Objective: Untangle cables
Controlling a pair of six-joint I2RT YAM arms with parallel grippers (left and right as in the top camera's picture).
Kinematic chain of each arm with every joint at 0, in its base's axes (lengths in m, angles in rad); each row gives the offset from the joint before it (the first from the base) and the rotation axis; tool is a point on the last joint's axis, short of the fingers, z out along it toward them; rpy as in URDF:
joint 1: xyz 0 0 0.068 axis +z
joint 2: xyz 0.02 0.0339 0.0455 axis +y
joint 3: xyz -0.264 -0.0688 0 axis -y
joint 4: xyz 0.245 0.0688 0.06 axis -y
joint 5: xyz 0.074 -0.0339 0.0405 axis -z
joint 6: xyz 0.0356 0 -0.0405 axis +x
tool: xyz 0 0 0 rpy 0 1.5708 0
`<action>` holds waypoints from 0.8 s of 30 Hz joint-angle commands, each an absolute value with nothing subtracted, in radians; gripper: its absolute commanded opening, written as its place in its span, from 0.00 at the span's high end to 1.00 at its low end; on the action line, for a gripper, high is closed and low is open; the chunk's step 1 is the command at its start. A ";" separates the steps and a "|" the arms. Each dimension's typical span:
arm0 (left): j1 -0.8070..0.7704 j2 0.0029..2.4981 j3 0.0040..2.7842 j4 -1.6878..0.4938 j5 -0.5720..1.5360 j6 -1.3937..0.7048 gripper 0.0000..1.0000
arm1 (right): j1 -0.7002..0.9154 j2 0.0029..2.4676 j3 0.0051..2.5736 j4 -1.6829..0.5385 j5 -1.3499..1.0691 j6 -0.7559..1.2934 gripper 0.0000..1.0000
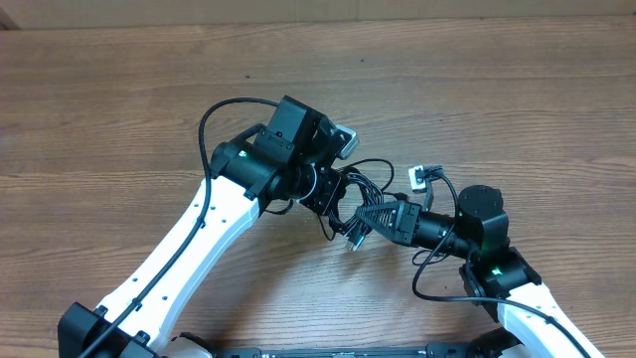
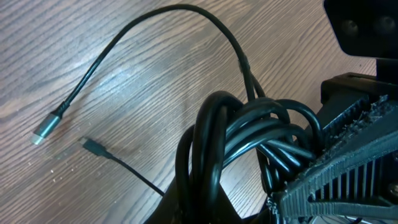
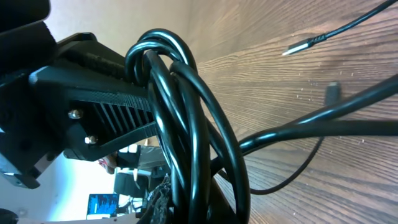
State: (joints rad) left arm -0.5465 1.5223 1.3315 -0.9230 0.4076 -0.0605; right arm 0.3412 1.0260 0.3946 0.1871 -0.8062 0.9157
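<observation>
My left tool (image 1: 331, 192) and right tool (image 1: 364, 215) both clamped the cables (image 2: 211, 143). Silver plug (image 2: 46, 130) lay on desk (image 2: 155, 81) beside them.

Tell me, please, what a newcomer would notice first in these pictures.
A tangled bunch of black cables sits near the middle of the table, gripped from both sides by the left tool and the right tool. One cable runs out and ends in a silver plug on the wood.

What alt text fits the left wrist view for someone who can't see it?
Looped black cables bunch against a ribbed gripper finger at lower right. One cable arcs left over the wooden table to a silver plug; a thinner lead with a black plug lies nearby.
</observation>
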 commanded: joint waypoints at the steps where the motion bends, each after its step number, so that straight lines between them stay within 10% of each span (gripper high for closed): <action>1: -0.543 1.503 1.346 -0.915 0.418 -0.086 0.96 | 0.347 1.036 0.412 0.174 -0.787 0.920 0.96; 24: -0.496 1.492 1.405 -0.915 0.841 0.158 0.96 | 0.347 1.036 0.412 0.385 -1.015 0.732 0.96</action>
